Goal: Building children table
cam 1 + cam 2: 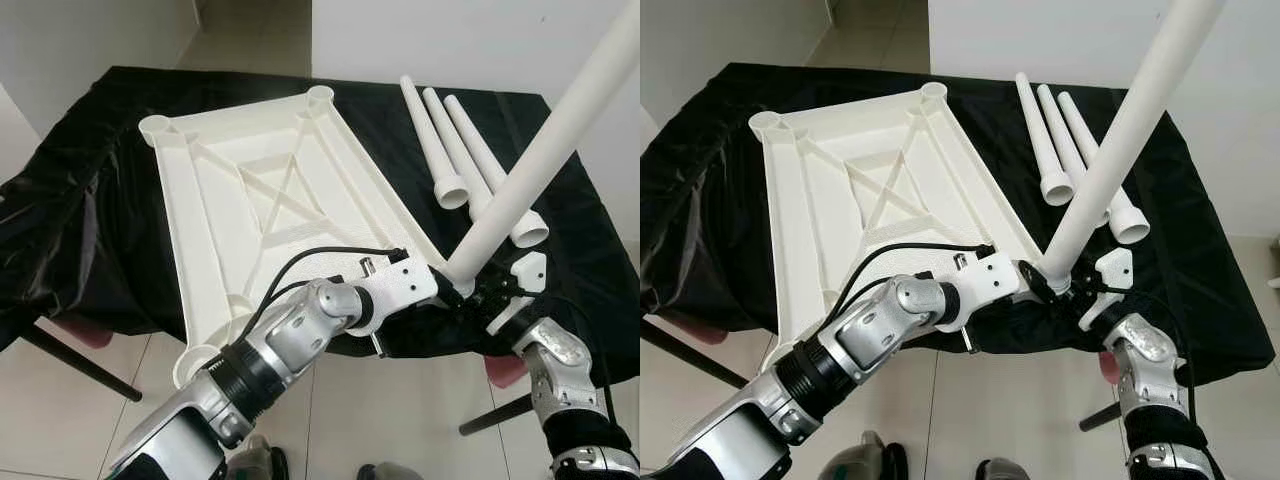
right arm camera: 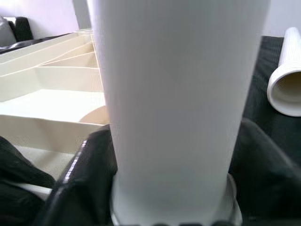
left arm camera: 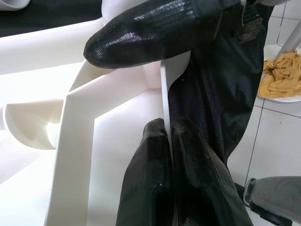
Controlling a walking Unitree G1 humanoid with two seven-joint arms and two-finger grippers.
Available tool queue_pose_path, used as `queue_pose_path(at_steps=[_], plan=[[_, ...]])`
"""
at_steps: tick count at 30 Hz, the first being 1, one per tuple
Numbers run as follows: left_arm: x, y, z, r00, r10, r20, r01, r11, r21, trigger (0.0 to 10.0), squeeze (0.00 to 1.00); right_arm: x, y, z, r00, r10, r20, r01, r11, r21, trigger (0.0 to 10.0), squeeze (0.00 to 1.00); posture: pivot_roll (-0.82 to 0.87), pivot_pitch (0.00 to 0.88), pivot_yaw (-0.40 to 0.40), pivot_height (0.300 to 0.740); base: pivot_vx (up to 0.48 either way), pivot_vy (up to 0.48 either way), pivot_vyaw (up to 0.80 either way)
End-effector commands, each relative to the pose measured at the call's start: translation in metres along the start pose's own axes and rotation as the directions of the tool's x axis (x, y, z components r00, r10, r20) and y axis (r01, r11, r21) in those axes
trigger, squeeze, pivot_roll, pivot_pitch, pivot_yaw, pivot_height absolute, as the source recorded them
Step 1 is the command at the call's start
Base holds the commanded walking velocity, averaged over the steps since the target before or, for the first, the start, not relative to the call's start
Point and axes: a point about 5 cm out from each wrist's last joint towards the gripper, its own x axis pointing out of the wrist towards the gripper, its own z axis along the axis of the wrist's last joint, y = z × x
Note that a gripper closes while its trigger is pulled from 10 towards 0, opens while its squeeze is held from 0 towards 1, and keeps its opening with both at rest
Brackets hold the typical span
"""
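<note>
- Here the white table leg [image 1: 545, 150] in the right pincer [image 1: 478, 292] stands tilted, its lower end at the near right corner of the upside-down tabletop [image 1: 260, 210] and its long axis running up and away to the robot's right, out past the upper edge of the head views.
- The tabletop lies ribbed side up on the black-draped table [image 1: 80, 220], its long axis going from the near middle to the far left, with round leg sockets at its corners; its near left corner sticks out over the table edge above the tiled floor [image 1: 60, 420].
- Three more legs [image 1: 455, 150] lie side by side on the cloth to the right of the tabletop, flared ends toward the robot, close to the raised leg's lower half.
- Bare black cloth lies to the left of the tabletop and to the right of the spare legs; the near table edge runs just under both pincers.
- The right pincer is closed around the leg's lower end, black fingers [image 2: 75, 188] pressed on either side of the tube just above its base.
- The left pincer [image 3: 162, 94] reaches in from the left and is clamped on the thin rim wall of the tabletop at that same corner, one finger on each side, right beside the leg's foot.
</note>
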Motion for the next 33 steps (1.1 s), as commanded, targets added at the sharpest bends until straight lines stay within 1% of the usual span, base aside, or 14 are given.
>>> queue_pose_path(at_steps=[1, 8, 9, 10, 11, 15, 19, 22, 26, 27, 29, 31, 32, 33], plan=[[-0.001, -0.008, 0.000, 0.996, -0.094, 0.004, 0.094, 0.995, 0.019, 10.0, 0.00, -0.016, -0.004, -0.019, 0.994, -0.059, -0.094, 0.064, 0.997, 0.047, 0.0, 0.00, -0.07, 0.055, 0.047, 0.740, 0.000, 0.000, 0.00], [-0.002, -0.008, 0.000, 0.996, -0.092, 0.003, 0.092, 0.996, 0.020, 10.0, 0.00, -0.014, -0.009, -0.020, 0.989, -0.103, -0.103, 0.107, 0.993, 0.038, 0.0, 0.00, -0.06, 0.056, 0.046, 0.740, 0.000, 0.000, 0.00], [-0.002, -0.008, 0.000, 0.996, -0.091, 0.002, 0.091, 0.996, 0.019, 10.0, 0.00, -0.012, -0.010, -0.020, 0.987, -0.123, -0.106, 0.128, 0.991, 0.039, 2.7, 0.00, -0.06, 0.059, 0.043, 0.740, 0.000, 0.000, 0.00], [-0.002, -0.008, -0.001, 0.996, -0.090, 0.001, 0.090, 0.996, 0.018, 10.0, 0.00, -0.009, -0.011, -0.019, 0.984, -0.141, -0.111, 0.146, 0.989, 0.039, 6.6, 0.00, -0.06, 0.059, 0.043, 0.740, 0.000, 0.000, 0.00], [-0.002, -0.007, -0.001, 0.996, -0.088, 0.000, 0.088, 0.996, 0.017, 10.0, 0.00, -0.006, -0.011, -0.018, 0.981, -0.157, -0.113, 0.162, 0.986, 0.043, 10.0, 0.00, -0.06, 0.061, 0.043, 0.740, 0.000, 0.000, 0.00], [-0.002, -0.007, -0.001, 0.996, -0.086, 0.000, 0.086, 0.996, 0.016, 10.0, 0.00, 0.001, -0.013, -0.018, 0.972, -0.195, -0.131, 0.202, 0.979, 0.039, 10.0, 0.00, -0.06, 0.062, 0.041, 0.740, 0.000, 0.000, 0.00], [-0.002, -0.006, 0.000, 0.997, -0.081, 0.001, 0.081, 0.997, 0.015, 10.0, 0.00, 0.015, -0.014, -0.013, 0.948, -0.287, -0.135, 0.292, 0.956, 0.015, 10.0, 0.00, -0.06, 0.065, 0.037, 0.740, 0.000, 0.000, 0.00], [-0.003, -0.005, 0.000, 0.997, -0.073, 0.002, 0.073, 0.997, 0.012, 10.0, 0.00, 0.025, -0.006, -0.007, 0.937, -0.333, -0.110, 0.339, 0.940, 0.042, 10.0, 0.00, -0.05, 0.069, 0.027, 0.740, 0.000, 0.000, 0.00], [-0.003, -0.004, 0.000, 0.997, -0.071, 0.002, 0.071, 0.997, 0.011, 10.0, 0.00, 0.027, -0.004, -0.007, 0.932, -0.343, -0.112, 0.351, 0.935, 0.052, 10.0, 0.00, -0.05, 0.069, 0.027, 0.740, 0.000, 0.000, 0.00], [-0.003, -0.004, 0.000, 0.998, -0.069, 0.003, 0.069, 0.998, 0.009, 10.0, 0.00, 0.030, 0.001, -0.006, 0.928, -0.357, -0.108, 0.364, 0.930, 0.058, 10.0, 0.00, -0.05, 0.072, 0.023, 0.740, 0.000, 0.000, 0.00], [-0.003, -0.004, 0.000, 0.998, -0.063, 0.005, 0.063, 0.998, 0.002, 10.0, 0.00, 0.041, 0.020, -0.005, 0.879, -0.461, -0.122, 0.471, 0.880, 0.067, 10.0, 0.00, -0.05, 0.081, 0.013, 0.740, 0.000, 0.000, 0.00], [-0.003, -0.004, 0.000, 0.998, -0.062, 0.006, 0.062, 0.998, 0.001, 10.0, 0.00, 0.042, 0.023, -0.004, 0.869, -0.479, -0.124, 0.489, 0.870, 0.063, 10.0, 0.00, -0.05, 0.081, 0.013, 0.740, 0.000, 0.000, 0.00], [-0.003, -0.003, 0.000, 0.998, -0.057, 0.005, 0.057, 0.998, -0.002, 10.0, 0.00, 0.043, 0.028, -0.002, 0.847, -0.519, -0.113, 0.528, 0.846, 0.075, 10.0, 0.00, -0.05, 0.087, 0.008, 0.740, 0.000, 0.000, 0.00], [-0.004, -0.003, 0.000, 0.999, -0.052, 0.005, 0.052, 0.999, -0.007, 10.0, 0.00, 0.045, 0.038, 0.000, 0.801, -0.586, -0.119, 0.596, 0.800, 0.074, 10.0, 0.00, -0.05, 0.093, 0.005, 0.740, 0.000, 0.000, 0.00]])
